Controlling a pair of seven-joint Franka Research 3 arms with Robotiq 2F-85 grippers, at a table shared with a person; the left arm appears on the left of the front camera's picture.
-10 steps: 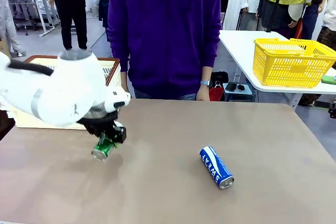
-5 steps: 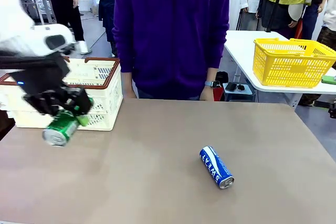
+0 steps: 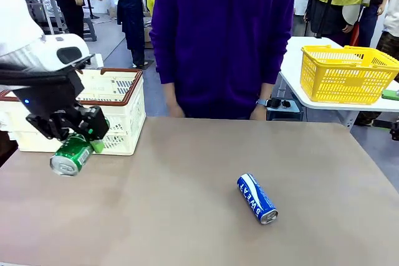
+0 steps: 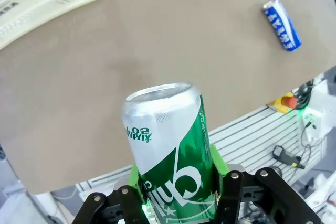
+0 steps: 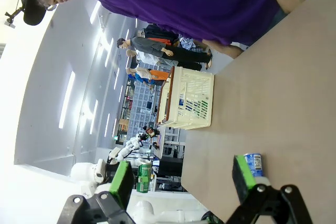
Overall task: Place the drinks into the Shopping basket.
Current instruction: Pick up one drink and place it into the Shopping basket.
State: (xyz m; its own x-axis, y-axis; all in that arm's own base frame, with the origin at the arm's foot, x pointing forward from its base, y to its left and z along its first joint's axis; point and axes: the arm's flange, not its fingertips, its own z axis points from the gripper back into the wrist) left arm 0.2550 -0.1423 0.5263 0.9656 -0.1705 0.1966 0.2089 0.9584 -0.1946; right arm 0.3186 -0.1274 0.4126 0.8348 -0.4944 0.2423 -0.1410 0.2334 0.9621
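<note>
Left claw: closed round the green can, its green pads on the can's lower half. The can hangs tilted, silver end toward the camera, above the tabletop and just in front of the basket.
Basket: a cream crate with slotted sides and a brown rim, at the tabletop's far left.
Step in hand: carrying the green can to the basket, as I judge it. Raise the can above the brown rim before moving across, so its end does not knock the wall. Let go low inside.
Blue can: lies on its side mid-tabletop, well apart from the basket. It is marked "SWEAT", has silver ends and looks likely to roll.
Right claw: jaws wide apart, nothing between them.
</note>
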